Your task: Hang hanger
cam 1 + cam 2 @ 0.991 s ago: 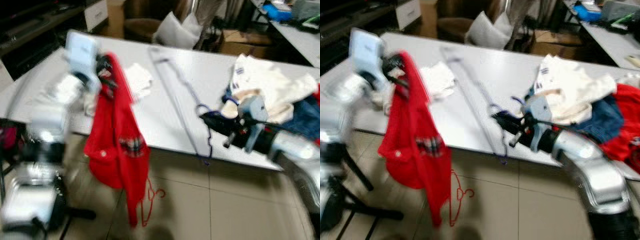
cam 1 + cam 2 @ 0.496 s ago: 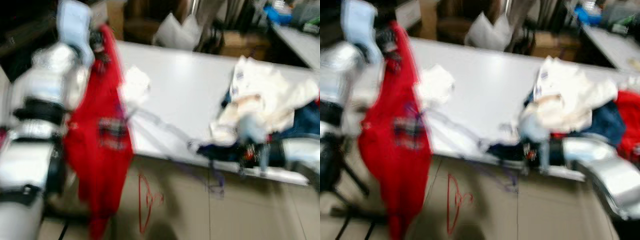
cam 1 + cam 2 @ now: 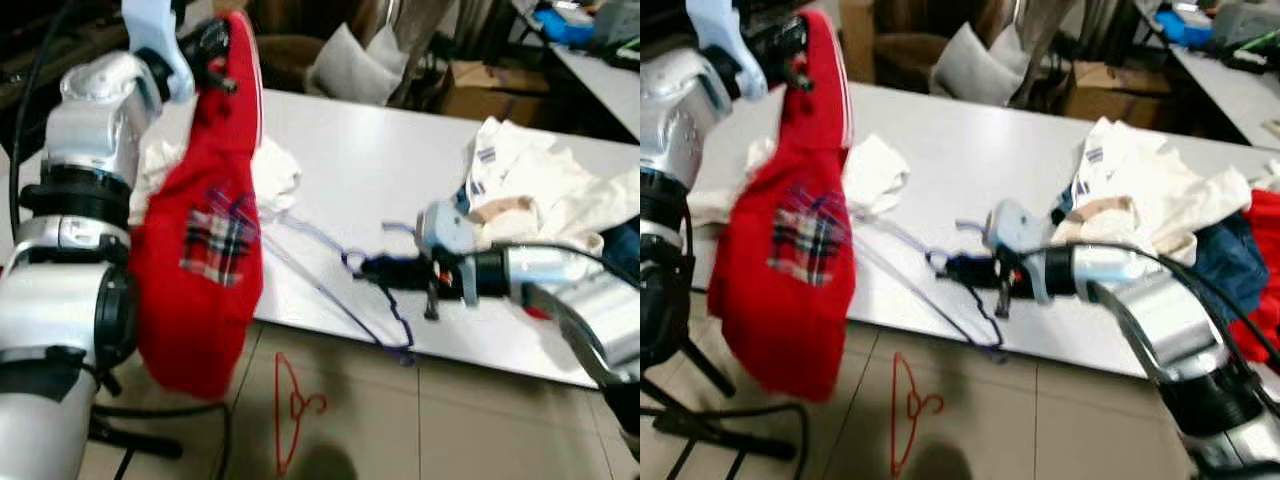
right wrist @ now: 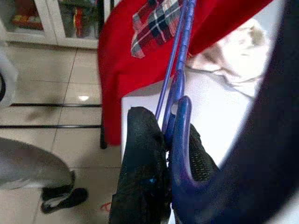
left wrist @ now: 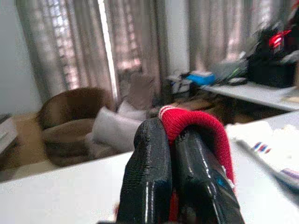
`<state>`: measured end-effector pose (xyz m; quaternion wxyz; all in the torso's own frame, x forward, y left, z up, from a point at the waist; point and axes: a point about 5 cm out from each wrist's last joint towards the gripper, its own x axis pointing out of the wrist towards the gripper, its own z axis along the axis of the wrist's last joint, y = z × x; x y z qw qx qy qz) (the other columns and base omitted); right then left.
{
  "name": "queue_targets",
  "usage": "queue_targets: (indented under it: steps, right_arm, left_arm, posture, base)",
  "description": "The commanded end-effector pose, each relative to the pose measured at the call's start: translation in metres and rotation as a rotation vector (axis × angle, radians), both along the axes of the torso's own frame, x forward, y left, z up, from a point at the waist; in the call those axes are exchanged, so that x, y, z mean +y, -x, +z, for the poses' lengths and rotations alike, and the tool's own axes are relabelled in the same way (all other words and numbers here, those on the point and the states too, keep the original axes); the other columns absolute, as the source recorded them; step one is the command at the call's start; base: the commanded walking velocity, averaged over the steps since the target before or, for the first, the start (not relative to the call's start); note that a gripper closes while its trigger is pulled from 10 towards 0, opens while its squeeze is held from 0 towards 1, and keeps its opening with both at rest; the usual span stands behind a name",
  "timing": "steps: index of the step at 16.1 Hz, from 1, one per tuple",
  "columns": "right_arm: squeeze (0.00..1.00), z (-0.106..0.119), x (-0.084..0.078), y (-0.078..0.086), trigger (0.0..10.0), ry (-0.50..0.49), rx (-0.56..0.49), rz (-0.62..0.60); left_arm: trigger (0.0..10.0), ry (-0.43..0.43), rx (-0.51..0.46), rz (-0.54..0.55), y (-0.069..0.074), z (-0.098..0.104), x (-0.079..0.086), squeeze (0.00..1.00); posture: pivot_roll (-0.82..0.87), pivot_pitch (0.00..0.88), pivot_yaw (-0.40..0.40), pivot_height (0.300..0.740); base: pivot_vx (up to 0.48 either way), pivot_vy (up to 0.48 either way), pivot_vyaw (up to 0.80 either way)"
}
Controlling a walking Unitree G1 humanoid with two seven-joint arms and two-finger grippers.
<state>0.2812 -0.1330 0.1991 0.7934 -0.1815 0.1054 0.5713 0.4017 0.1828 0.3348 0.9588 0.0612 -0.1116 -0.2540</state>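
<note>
**Robot holds a red garment high and a blue hanger over a white table**

The right gripper reaches out low over a white table, its two black fingers pinched together on the neck of a blue hanger. The hanger's long axis runs roughly along the table's near edge, from the gripper toward the robot's left. Its far end meets a red garment, while its lower bar dips past the table edge over the floor.

The left gripper is raised above the table's left corner, fingers clamped narrow on a ribbed red edge of the garment. The cloth hangs straight down from it, showing a plaid patch and reaching below table height.

On the table lie a crumpled white cloth just behind the garment and, well apart to the right, a heap of white and blue clothes. A red wire hanger lies on the beige tiled floor in front of the table.

The left wrist view looks across the room to long curtains, a brown armchair with a pale cushion, and another cluttered table. The right wrist view looks along the hanger's blue shaft to the plaid patch, with floor tiles beyond
</note>
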Motion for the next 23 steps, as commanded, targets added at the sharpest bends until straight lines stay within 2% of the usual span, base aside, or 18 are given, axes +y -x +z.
queue_targets:
  steps: [1, 3, 4, 6, 8, 10, 11, 12, 13, 14, 15, 16, 17, 19, 20, 22, 23]
  right_arm:
    - [0.00, -0.002, 0.003, -0.003, 10.0, 0.008, -0.006, -0.001]
    - [0.00, -0.003, 0.009, -0.005, 10.0, 0.008, -0.004, 0.029]
    - [0.00, -0.004, 0.018, -0.007, 10.0, 0.019, -0.002, 0.076]
    - [0.00, -0.004, 0.021, -0.010, 10.0, 0.014, -0.003, 0.083]
    - [0.00, -0.004, 0.028, -0.020, 10.0, 0.023, -0.018, 0.084]
    - [0.00, -0.006, 0.030, -0.038, 10.0, 0.089, -0.053, 0.070]
    - [0.00, -0.002, 0.030, -0.053, 10.0, 0.126, -0.107, 0.036]
    - [0.00, 0.014, 0.030, -0.078, 10.0, 0.129, -0.204, -0.066]
    - [0.00, 0.057, 0.028, -0.112, 10.0, 0.108, -0.457, -0.300]
    - [0.00, 0.089, 0.026, -0.123, 10.0, 0.030, -0.587, -0.427]
    - [0.00, 0.114, 0.025, -0.126, 10.0, -0.083, -0.650, -0.492]
    - [0.00, 0.130, 0.024, -0.125, 10.0, -0.180, -0.676, -0.515]
    - [0.00, 0.153, 0.026, -0.124, 10.0, -0.280, -0.739, -0.514]
    - [0.00, 0.150, 0.031, -0.126, 10.0, -0.269, -0.757, -0.489]
    - [0.00, 0.141, 0.033, -0.127, 10.0, -0.260, -0.744, -0.485]
    - [0.00, 0.105, 0.039, -0.126, 10.0, -0.206, -0.661, -0.388]
    - [0.00, 0.084, 0.036, -0.122, 10.0, -0.159, -0.603, -0.303]
  left_arm:
    - [10.0, 0.047, -0.055, -0.094, 0.005, 0.018, -0.019, 0.00]
    - [10.0, 0.058, -0.055, -0.121, 0.006, 0.020, -0.023, 0.00]
    - [10.0, 0.082, -0.055, -0.148, 0.008, 0.023, -0.027, 0.00]
    - [10.0, 0.087, -0.055, -0.160, 0.010, 0.025, -0.029, 0.00]
    - [10.0, 0.117, -0.044, -0.187, 0.015, 0.028, -0.031, 0.00]
    - [10.0, 0.118, -0.056, -0.223, 0.023, 0.031, -0.032, 0.00]
    - [10.0, 0.119, -0.074, -0.219, 0.026, 0.034, -0.029, 0.00]
    - [10.0, 0.132, -0.122, -0.194, 0.029, 0.043, -0.021, 0.00]
    - [10.0, 0.199, -0.253, -0.092, 0.034, 0.066, 0.000, 0.00]
    - [10.0, 0.270, -0.337, 0.010, 0.037, 0.082, 0.019, 0.00]
    - [10.0, 0.315, -0.395, 0.117, 0.040, 0.093, 0.035, 0.00]
    - [10.0, 0.333, -0.447, 0.225, 0.044, 0.100, 0.050, 0.00]
    - [10.0, 0.340, -0.533, 0.387, 0.053, 0.110, 0.077, 0.00]
    - [10.0, 0.313, -0.572, 0.442, 0.058, 0.110, 0.085, 0.00]
    - [10.0, 0.311, -0.551, 0.430, 0.054, 0.104, 0.082, 0.00]
    - [10.0, 0.201, -0.437, 0.356, 0.036, 0.078, 0.060, 0.00]
    - [10.0, 0.128, -0.349, 0.341, 0.024, 0.060, 0.050, 0.00]
  posture:
    - [-0.08, 0.000, -0.033, 0.740]
    - [-0.08, 0.000, -0.033, 0.740]
    - [-0.08, 0.000, -0.037, 0.740]
    - [-0.07, 0.000, -0.042, 0.740]
    - [-0.07, 0.000, -0.045, 0.740]
    - [-0.06, 0.000, -0.051, 0.740]
    - [-0.06, 0.000, -0.054, 0.740]
    - [-0.05, 0.000, -0.064, 0.740]
    - [-0.05, 0.000, -0.070, 0.740]
    - [-0.04, 0.000, -0.079, 0.740]
    - [-0.04, 0.000, -0.087, 0.740]
    - [-0.04, 0.000, -0.089, 0.740]
    - [-0.04, 0.000, -0.094, 0.740]
    - [-0.04, 0.000, -0.097, 0.740]
    - [-0.04, 0.000, -0.097, 0.740]
    - [-0.03, 0.000, -0.095, 0.740]
    - [-0.04, 0.000, -0.087, 0.740]
  base:
    - [0.319, 0.000, 0.00]
    - [0.319, 0.000, 0.00]
    - [0.319, 0.000, 0.00]
    - [0.317, 0.000, 0.00]
    - [0.255, 0.000, 0.00]
    - [0.000, 0.000, 0.00]
    - [0.000, 0.000, 0.00]
    - [0.000, 0.000, 0.00]
    - [0.000, 0.000, 0.00]
    - [0.000, 0.000, 0.00]
    - [0.000, 0.000, 0.00]
    - [0.000, 0.000, 0.00]
    - [0.000, 0.000, 0.00]
    - [0.000, 0.000, 0.00]
    - [0.000, 0.000, 0.00]
    - [0.000, 0.000, 0.00]
    - [0.000, 0.000, 0.00]
